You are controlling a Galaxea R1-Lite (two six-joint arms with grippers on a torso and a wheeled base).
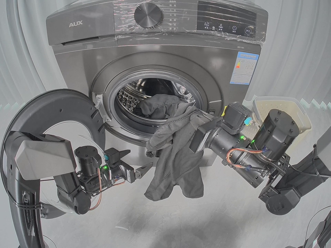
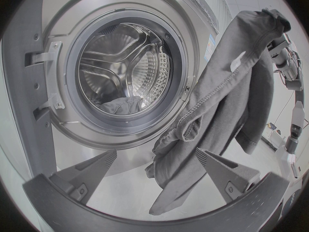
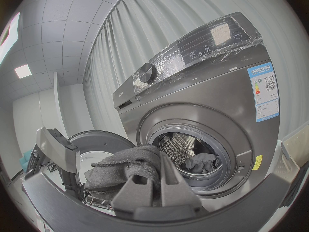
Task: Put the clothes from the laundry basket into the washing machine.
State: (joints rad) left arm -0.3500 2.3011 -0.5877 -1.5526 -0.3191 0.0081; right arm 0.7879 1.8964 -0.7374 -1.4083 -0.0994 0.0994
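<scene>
Now, your right pincer [image 3: 153,178]: clamped on a dark grey garment [image 1: 176,152] hanging before the drum [image 1: 132,95].
Your left pincer [image 2: 155,152]: jaws apart, low by the open door [image 1: 62,111].
Inside drum: another dark garment [image 1: 158,105], possibly a shirt.

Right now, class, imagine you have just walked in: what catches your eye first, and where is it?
A dark grey garment hangs limp from the right claw, just in front of the washing machine and its open mouth. A second dark garment lies inside the drum. The round door stands swung wide to the left, with the left claw open, low beside it.
</scene>
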